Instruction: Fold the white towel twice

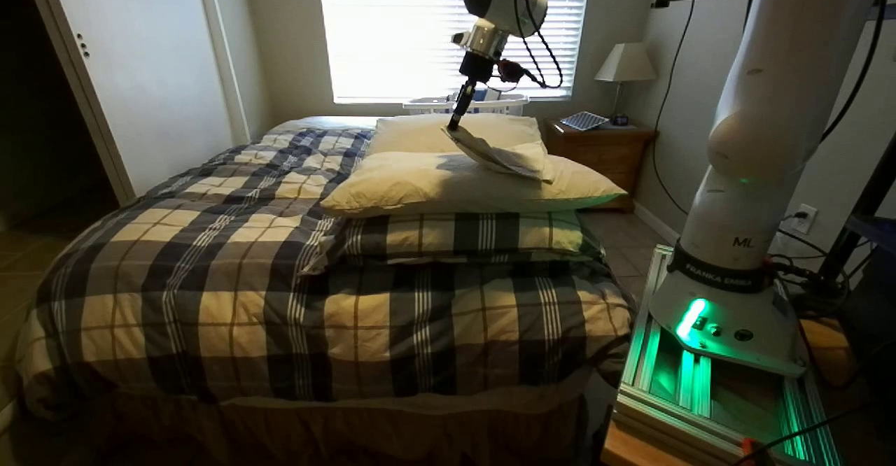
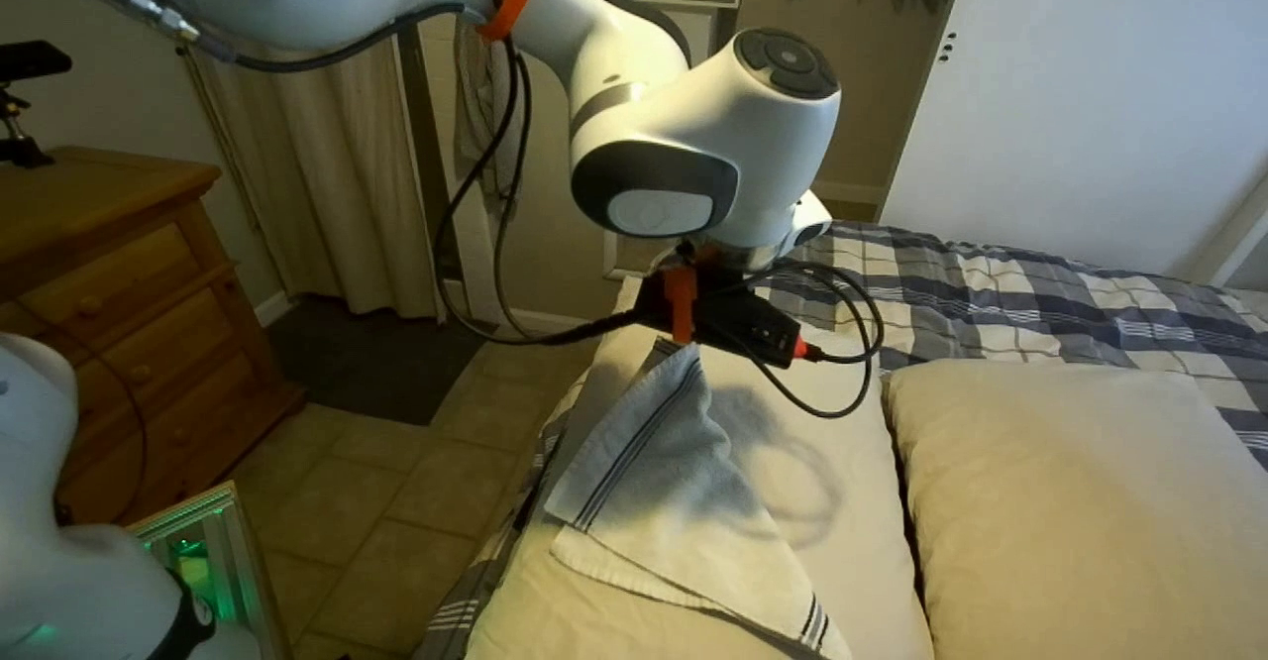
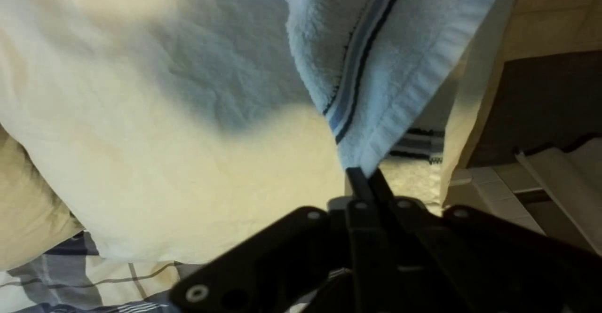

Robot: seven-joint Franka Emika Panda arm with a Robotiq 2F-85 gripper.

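Observation:
The white towel, off-white with dark stripes near its edges, lies partly on the top cream pillow in both exterior views [image 1: 514,161] [image 2: 684,492]. My gripper [image 1: 454,127] is shut on a corner of the towel and holds it up off the pillow. The raised part slopes down from the fingertips to the part resting on the pillow. In the wrist view the towel [image 3: 371,64] runs up from between the closed fingertips [image 3: 368,176], and another striped part of it shows below the held corner. In an exterior view the fingertips are hidden behind the gripper body.
The cream pillow [image 1: 420,186] lies on a plaid pillow [image 1: 462,235] on the plaid bed [image 1: 280,312]. Another cream pillow [image 2: 1080,501] lies beside it. A laundry basket [image 1: 490,106] and a nightstand [image 1: 598,154] with a lamp stand behind. The robot base [image 1: 728,312] stands beside the bed.

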